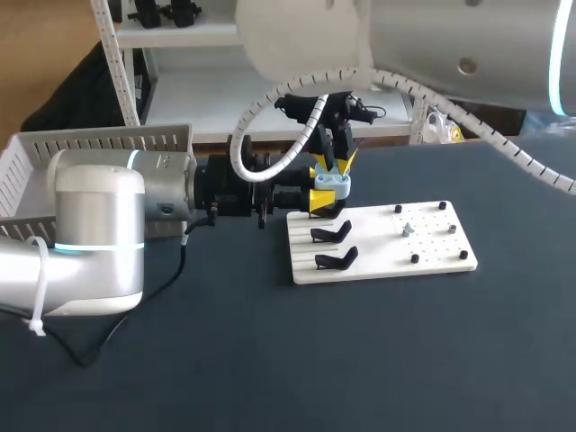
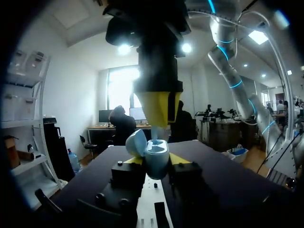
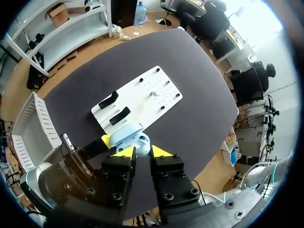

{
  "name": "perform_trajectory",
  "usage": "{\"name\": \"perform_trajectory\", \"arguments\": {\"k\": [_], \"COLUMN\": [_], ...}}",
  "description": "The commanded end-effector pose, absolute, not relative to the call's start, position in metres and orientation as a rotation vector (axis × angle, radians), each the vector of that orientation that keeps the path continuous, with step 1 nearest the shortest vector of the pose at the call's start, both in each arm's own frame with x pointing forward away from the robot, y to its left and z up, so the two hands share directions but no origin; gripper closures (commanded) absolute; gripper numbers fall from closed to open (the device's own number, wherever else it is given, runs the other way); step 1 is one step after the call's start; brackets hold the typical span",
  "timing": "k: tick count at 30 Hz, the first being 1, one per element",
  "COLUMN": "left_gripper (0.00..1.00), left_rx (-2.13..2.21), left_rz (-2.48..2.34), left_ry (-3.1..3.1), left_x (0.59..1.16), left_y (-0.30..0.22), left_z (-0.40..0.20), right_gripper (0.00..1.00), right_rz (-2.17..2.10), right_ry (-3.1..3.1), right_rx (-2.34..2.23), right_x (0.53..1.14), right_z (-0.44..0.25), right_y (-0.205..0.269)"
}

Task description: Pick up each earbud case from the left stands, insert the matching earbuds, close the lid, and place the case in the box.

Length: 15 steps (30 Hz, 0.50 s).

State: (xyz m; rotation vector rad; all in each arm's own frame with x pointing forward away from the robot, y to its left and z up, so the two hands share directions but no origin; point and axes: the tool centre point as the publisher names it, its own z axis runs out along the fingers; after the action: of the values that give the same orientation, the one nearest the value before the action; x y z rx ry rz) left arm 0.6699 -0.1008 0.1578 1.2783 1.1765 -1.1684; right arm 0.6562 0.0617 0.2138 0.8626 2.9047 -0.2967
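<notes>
Pale-blue plastic, probably light and slippery, the open earbud case (image 1: 332, 185) is clamped by its body in the left gripper (image 2: 156, 160) over the white board's (image 1: 432, 256) far-left corner; I cannot tell the right gripper's (image 2: 159, 119) grip.

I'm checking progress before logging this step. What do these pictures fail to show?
Case inside: the right tool hangs over the opening in the left wrist view; too small in the head view.
Box floor: hidden by the left arm in the head view.
Bits on the board: too small to name.
</notes>
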Motion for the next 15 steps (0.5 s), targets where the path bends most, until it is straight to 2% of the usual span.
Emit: {"name": "perform_trajectory", "arguments": {"k": [1,15], "left_gripper": [1.0,1.0], "left_rx": [1.276,1.276], "left_rz": [-1.168,-1.168], "left_ry": [1.174,1.174], "left_x": [0.6696,0.6696], "left_y": [-0.1004,-0.1004], "left_z": [0.157,0.157], "right_gripper": [1.0,1.0], "right_rz": [-0.301,-0.306], "right_ry": [2.908,2.916], "right_rx": [0.865,0.874], "right_x": [0.6575,0.6583], "right_z": [0.2124,0.2096], "right_y": [0.0625,0.0605]}}
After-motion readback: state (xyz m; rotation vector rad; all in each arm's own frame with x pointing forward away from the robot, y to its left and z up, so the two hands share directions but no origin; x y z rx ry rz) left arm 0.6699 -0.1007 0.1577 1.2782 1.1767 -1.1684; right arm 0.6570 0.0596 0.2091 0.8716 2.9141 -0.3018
